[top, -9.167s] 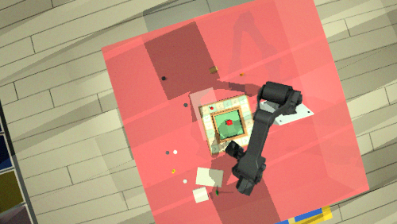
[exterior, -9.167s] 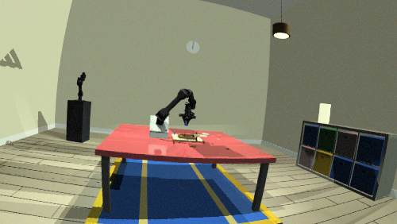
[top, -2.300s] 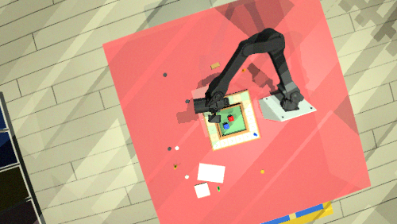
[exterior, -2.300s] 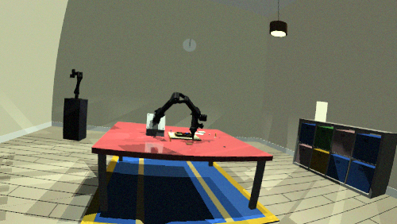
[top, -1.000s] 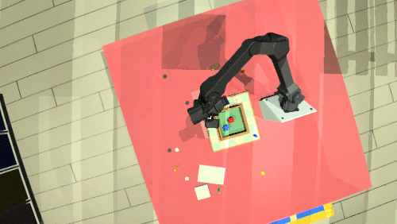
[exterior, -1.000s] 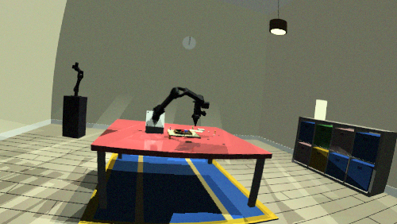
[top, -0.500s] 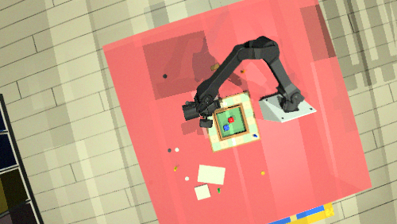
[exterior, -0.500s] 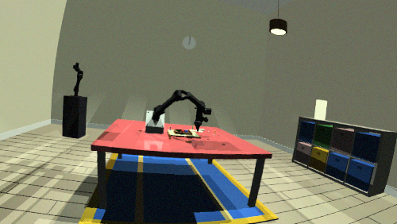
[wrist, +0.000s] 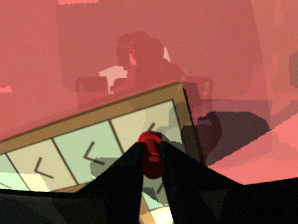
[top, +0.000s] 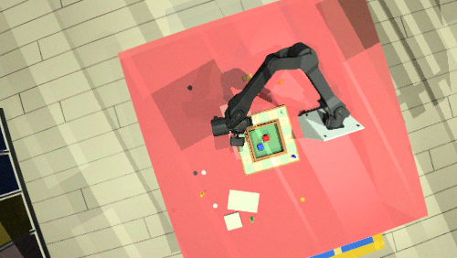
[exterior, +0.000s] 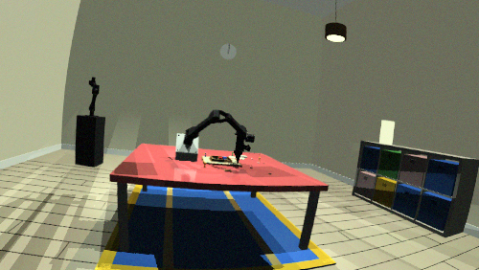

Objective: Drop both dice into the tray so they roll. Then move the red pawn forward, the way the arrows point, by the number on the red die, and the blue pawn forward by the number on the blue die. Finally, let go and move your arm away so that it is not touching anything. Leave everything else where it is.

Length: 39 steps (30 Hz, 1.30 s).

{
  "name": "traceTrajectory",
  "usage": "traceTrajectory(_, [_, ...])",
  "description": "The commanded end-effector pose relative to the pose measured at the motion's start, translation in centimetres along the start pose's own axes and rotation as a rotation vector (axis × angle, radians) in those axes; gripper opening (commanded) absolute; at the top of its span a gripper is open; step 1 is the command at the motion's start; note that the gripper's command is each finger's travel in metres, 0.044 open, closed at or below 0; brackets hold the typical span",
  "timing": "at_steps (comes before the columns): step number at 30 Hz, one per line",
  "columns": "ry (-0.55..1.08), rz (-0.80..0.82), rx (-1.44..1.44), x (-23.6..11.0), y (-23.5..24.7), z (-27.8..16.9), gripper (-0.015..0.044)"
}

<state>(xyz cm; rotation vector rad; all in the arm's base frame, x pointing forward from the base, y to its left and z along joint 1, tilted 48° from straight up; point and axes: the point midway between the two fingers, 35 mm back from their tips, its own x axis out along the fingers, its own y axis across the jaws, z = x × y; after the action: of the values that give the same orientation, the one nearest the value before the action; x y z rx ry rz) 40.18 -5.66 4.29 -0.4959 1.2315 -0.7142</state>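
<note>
My gripper (exterior: 238, 162) (wrist: 150, 148) is shut on the red pawn (wrist: 151, 159), holding it over the corner square of the arrow board (top: 289, 130) (wrist: 70, 155). In the top view the hand covers that upper-left corner and hides the pawn. Whether the pawn's base touches the board I cannot tell. The red die (top: 266, 137) and the blue die (top: 260, 146) lie in the green tray (top: 275, 146) in the middle of the board. Their numbers are too small to read. The blue pawn (top: 293, 156) stands at the board's lower-right corner.
The arm's base plate (top: 315, 133) is right of the board. Two white cards (top: 243, 201) (top: 233, 221), a green piece (top: 251, 219) and a yellow piece (top: 302, 199) lie below it. Small dark and white discs lie left. A tan block (top: 247, 77) lies above.
</note>
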Motion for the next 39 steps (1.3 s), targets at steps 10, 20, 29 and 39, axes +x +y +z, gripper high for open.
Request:
traceTrajectory(10, [0.001, -0.002, 0.0, 0.6, -0.1, 0.0, 0.0157])
traceTrajectory(20, [0.001, -0.001, 0.0, 0.4, 0.0, 0.0, 0.042])
traceTrajectory(29, [0.003, -0.001, -0.012, -4.1, 0.3, -0.3, 0.0414])
traceTrajectory(39, [-0.001, 0.084, -0.487, -6.2, 12.2, -11.9, 0.02])
